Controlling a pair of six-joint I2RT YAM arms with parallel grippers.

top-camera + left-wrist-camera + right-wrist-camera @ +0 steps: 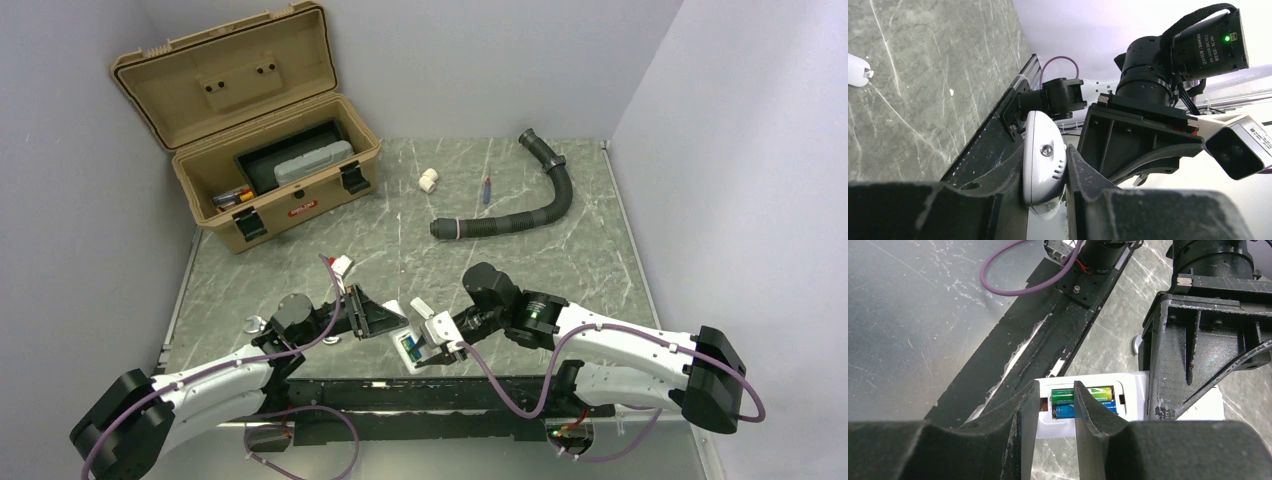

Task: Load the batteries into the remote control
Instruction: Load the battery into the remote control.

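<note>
The white remote control is held off the table near the front edge, and my left gripper is shut on it. In the left wrist view the remote control sits end-on between the two black fingers of my left gripper. Its open back faces my right gripper. The green battery and the blue battery lie side by side in the compartment. My right gripper stands open just in front of them, nothing between its fingers.
A tan toolbox stands open at the back left. A black corrugated hose, a white pipe fitting and a red-and-blue stick lie at the back. A small white piece lies on the table. A black rail runs along the near edge.
</note>
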